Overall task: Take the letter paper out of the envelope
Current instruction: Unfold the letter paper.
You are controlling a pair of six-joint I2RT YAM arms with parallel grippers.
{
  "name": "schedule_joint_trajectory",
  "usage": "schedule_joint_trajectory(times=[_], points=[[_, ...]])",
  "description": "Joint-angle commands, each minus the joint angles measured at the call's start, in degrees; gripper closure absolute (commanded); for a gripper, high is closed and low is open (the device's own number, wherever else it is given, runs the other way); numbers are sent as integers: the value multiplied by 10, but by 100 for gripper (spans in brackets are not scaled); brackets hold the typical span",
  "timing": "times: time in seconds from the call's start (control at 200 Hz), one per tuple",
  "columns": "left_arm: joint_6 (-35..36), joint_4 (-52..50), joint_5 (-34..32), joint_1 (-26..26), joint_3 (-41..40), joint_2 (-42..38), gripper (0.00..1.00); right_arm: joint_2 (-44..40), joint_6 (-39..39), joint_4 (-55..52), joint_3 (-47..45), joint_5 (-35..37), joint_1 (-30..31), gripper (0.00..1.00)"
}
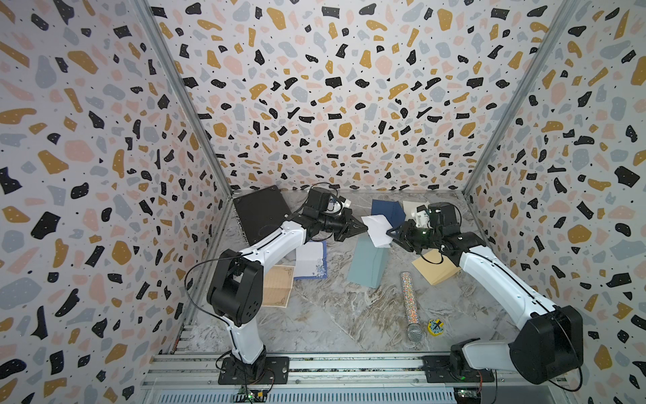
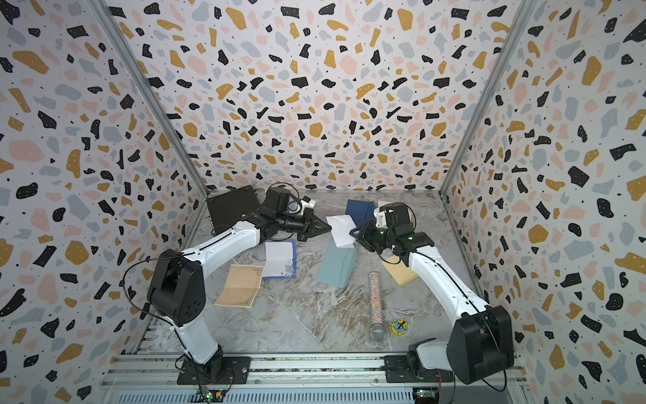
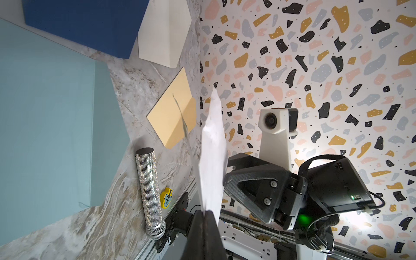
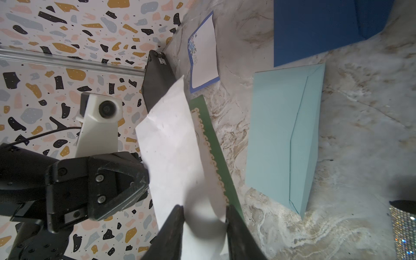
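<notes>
A white envelope (image 1: 375,229) hangs in the air between the two arms, seen in both top views (image 2: 341,229). My left gripper (image 1: 365,227) is shut on its left edge; in the left wrist view the jaws (image 3: 205,211) pinch the sheet (image 3: 212,157). A green letter paper (image 4: 209,139) with a gold lace border shows along one side of the envelope (image 4: 173,157). My right gripper (image 4: 204,213) stands open at the envelope's other end (image 1: 388,233). A bowed white part of the envelope lies between its fingers. The green edge runs by the outside of one finger.
On the marble table lie a teal envelope (image 1: 367,262), a navy envelope (image 1: 386,211), a tan envelope (image 1: 435,271), a blue-bordered letter (image 1: 311,260) and a tan letter (image 1: 278,290). A glitter microphone (image 1: 409,304), a yellow clock toy (image 1: 436,327) and a black case (image 1: 260,217) are there too.
</notes>
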Motion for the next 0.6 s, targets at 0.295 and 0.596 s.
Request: schedule_joint_trajectory(times=[0.295,0.596], points=[[-14,46,2,-4,11,17,100,-33,140,156,-35,-44,-2,63],[-32,69,1,-3,10,28,100,-36,213,254,-61,-51,-2,63]])
